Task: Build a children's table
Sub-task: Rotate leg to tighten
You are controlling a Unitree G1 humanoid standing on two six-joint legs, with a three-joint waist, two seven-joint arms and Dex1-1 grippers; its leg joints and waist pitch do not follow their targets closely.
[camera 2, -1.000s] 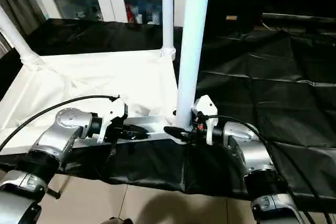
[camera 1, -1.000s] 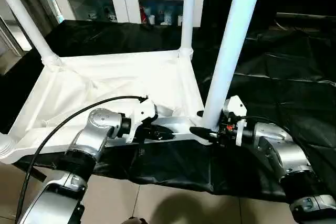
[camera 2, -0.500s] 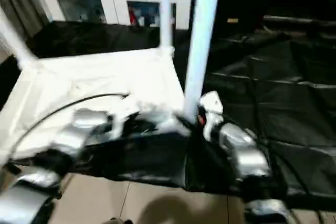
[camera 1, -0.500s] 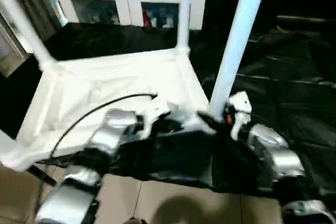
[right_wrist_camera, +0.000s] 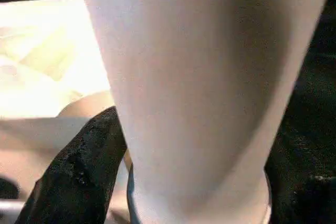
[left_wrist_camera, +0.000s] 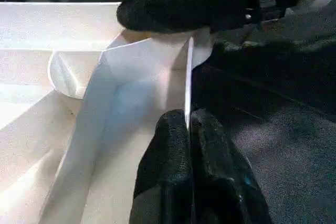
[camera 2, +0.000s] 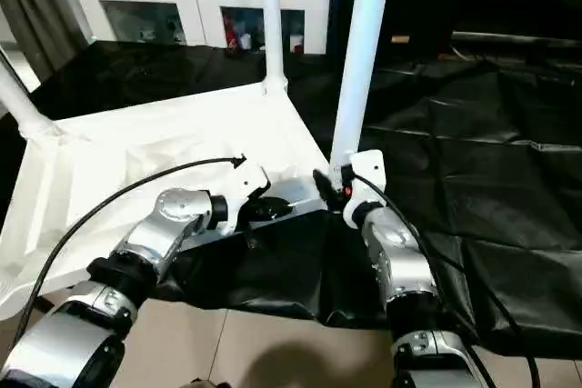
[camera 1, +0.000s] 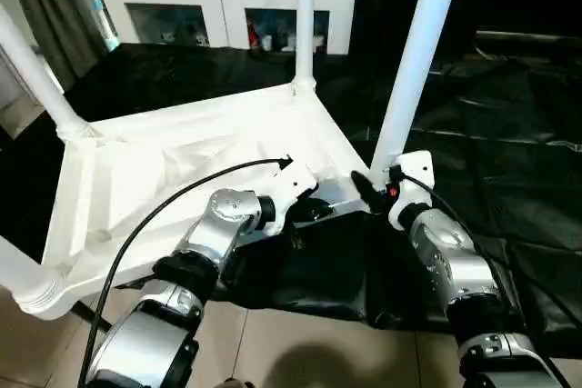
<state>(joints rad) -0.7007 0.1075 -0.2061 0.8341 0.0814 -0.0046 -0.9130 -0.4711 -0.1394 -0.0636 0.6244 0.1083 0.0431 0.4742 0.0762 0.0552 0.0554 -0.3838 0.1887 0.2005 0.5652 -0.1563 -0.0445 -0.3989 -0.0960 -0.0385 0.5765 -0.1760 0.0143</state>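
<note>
The children's table lies upside down on black cloth, its ribbed white top [camera 1: 182,161] facing up and its white legs rising from the corner sockets. My left gripper [camera 1: 309,211] is shut on the thin near rim of the top [left_wrist_camera: 184,72], close to the near right corner. My right gripper [camera 1: 376,184] is closed around the base of the near right leg [camera 1: 414,61], one black finger [right_wrist_camera: 79,177] on each side of the tube. More legs stand at the far corner [camera 1: 304,15], the left corner [camera 1: 36,70] and the near left corner [camera 1: 23,279].
A white glass-door cabinet [camera 1: 218,6] stands behind the table. Black cloth [camera 1: 509,134] covers the surface to the right and hangs over its near edge. Beige floor tiles [camera 1: 300,352] show below my arms.
The table's near right corner has swung away from me, both grippers moving with it. The whole view has shifted as well.
</note>
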